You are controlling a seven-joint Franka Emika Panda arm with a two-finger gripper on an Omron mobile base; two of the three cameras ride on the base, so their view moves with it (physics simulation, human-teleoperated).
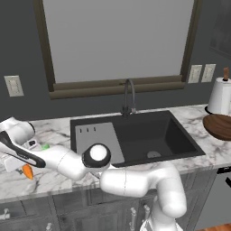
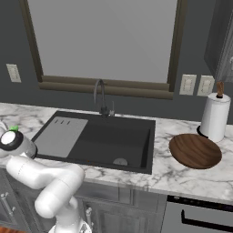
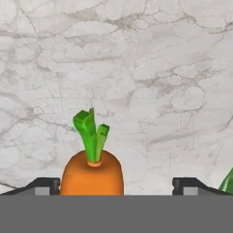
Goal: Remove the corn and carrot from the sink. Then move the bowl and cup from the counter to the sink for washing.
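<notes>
We see only the stalk end of the carrot (image 3: 92,170) in the hand view, its tip cut off by the lower edge, and a green sliver (image 3: 228,182) at the right edge is too clipped for us to name. The carrot lies on the counter (image 3: 159,68) left of the sink (image 1: 135,135), its long axis along the gripper's line, green top pointing away from the hand. Our gripper (image 3: 116,185) stands wide, the carrot between its fingertips (image 3: 45,185) and nearer the left one, though we cannot tell if it touches.
</notes>
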